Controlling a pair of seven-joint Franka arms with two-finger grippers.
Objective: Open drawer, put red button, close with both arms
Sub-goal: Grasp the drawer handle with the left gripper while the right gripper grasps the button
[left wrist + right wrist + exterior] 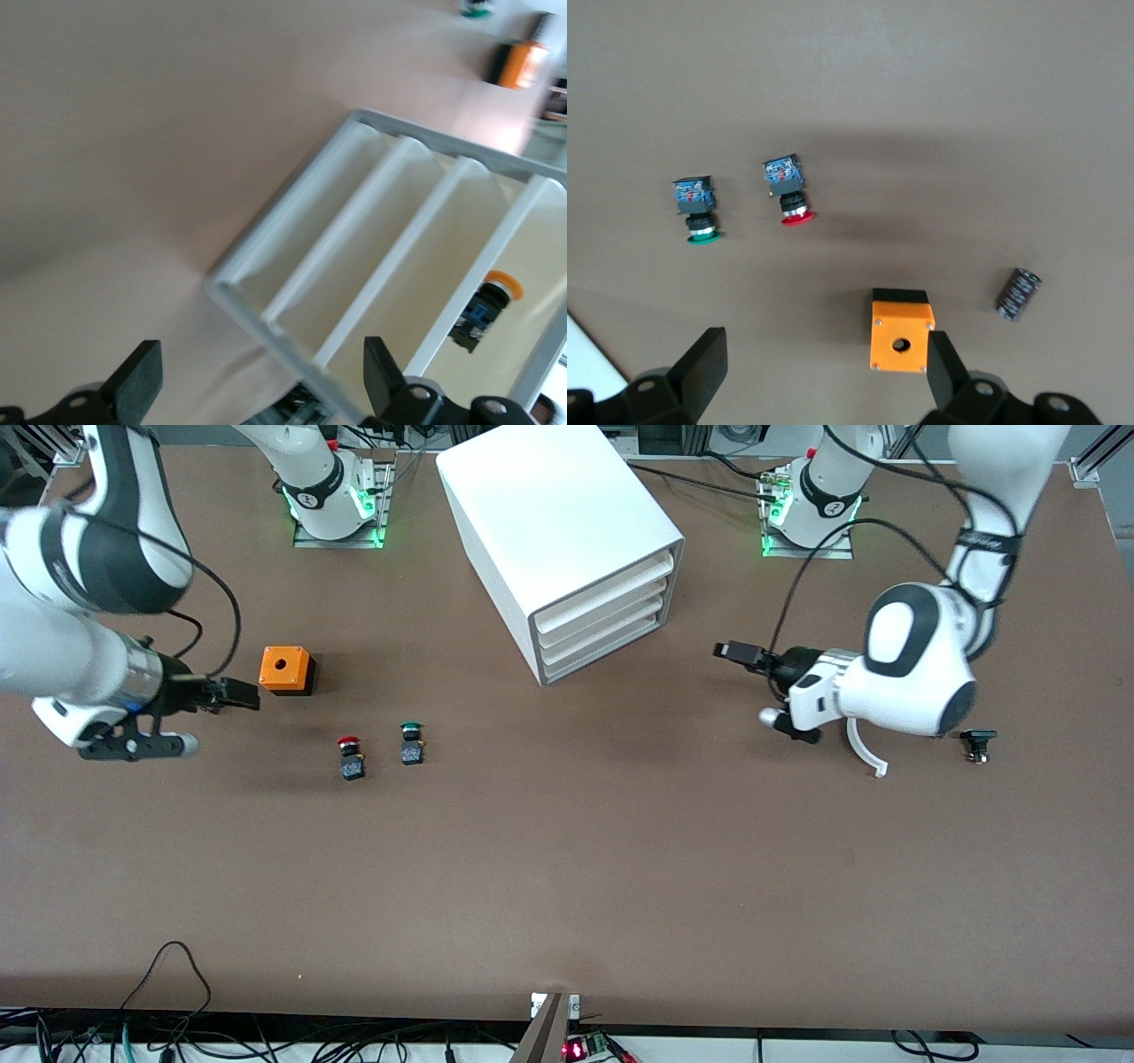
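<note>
The white cabinet [549, 522] stands at the middle of the table near the robots' bases. Its four drawers [602, 615] are all shut; their fronts fill the left wrist view [390, 266]. My left gripper [728, 652] is open and empty in front of the drawers, apart from them; it also shows in its wrist view [261, 381]. The red button [350, 757] lies on the table beside the green-capped switch [410, 744]; it also shows in the right wrist view [788, 190]. My right gripper [241, 693] is open and empty beside the orange box [286, 670], and also shows in its wrist view [824, 372].
A small dark part [978, 744] lies toward the left arm's end of the table. A dark ribbed cylinder [1019, 292] lies beside the orange box [901, 341]. A switch with an orange cap [485, 305] shows at one drawer front.
</note>
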